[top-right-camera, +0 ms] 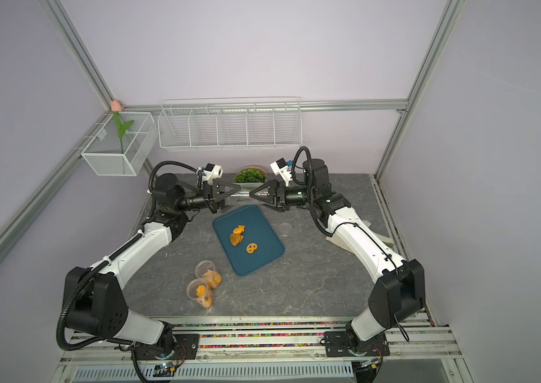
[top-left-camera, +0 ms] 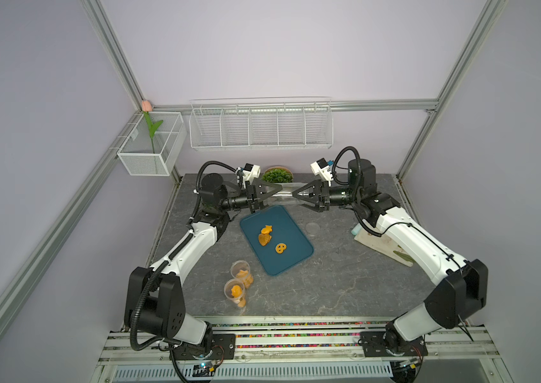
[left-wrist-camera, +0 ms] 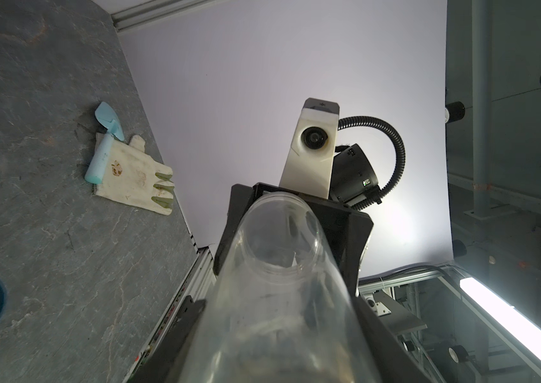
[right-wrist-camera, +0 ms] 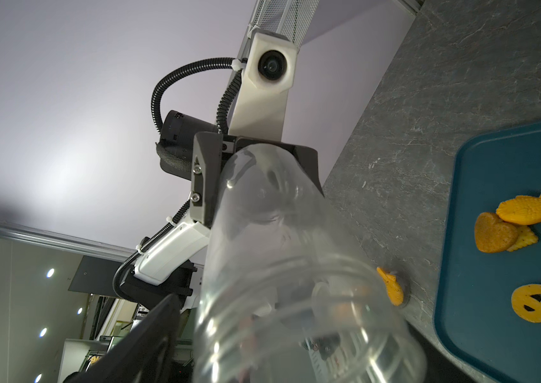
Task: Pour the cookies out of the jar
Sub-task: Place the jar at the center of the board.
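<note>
One jar (top-left-camera: 285, 197) lies level between both arms, by the tray (top-left-camera: 292, 232); left claw (top-left-camera: 275, 193) clamps it, right claw's (top-left-camera: 296, 195) grip unclear.

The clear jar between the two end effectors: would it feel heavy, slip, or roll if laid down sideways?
The clear jar looks empty, so it is probably light. Its wall is smooth and glossy, so it may slip in a loose grip. Being round, it would likely roll if laid sideways on the flat table.
</note>
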### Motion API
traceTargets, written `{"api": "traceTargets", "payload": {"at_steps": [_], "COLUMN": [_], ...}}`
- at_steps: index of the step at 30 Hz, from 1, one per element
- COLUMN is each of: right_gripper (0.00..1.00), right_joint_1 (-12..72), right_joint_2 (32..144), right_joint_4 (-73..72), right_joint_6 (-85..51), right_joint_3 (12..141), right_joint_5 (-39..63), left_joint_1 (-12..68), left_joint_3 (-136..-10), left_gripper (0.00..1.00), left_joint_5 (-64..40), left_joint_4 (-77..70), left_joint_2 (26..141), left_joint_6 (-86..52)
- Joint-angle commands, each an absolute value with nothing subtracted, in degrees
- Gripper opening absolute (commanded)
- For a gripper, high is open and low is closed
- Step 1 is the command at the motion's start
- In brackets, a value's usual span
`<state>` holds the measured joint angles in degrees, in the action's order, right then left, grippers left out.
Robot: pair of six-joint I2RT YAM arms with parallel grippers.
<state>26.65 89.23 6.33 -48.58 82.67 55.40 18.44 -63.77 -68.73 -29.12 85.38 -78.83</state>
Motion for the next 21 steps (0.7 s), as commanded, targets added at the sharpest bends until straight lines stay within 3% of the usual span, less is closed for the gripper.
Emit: {"api": "traceTargets", "payload": {"at_steps": [1,4,17,19,21], "right_gripper": [0.92,0.99,0.86,0.88,0.97], "right_joint_1": [26.99,26.94,26.59,26.63,26.67], "right_joint_2": [89.78,89.94,87.03,86.58,86.28], "right_joint_4": [4.3,4.31,7.56,7.98,8.47], "right_joint_6": [-50.79,-51.71,-51.06,-50.82,-50.67], "right_joint_3": [84.34,84.48,81.75,81.45,81.23], "right_joint_5": [56.87,57.71,60.68,61.15,61.85], "left_joint_1": [19.62,19.77,19.77,19.76,19.77], "left_joint_3": [-62.98,-62.01,-63.98,-63.98,-64.07], "left_gripper": [0.61,0.61,0.61,0.61,0.61], "left_joint_5": [-70.07,-69.47,-68.53,-68.38,-68.28], "left_joint_4": [-31.55,-31.63,-23.97,-23.83,-23.6], "left_joint_2": [85.26,84.81,84.12,84.11,84.05], "left_joint_6": [-80.2,-79.85,-74.03,-73.96,-73.81]}}
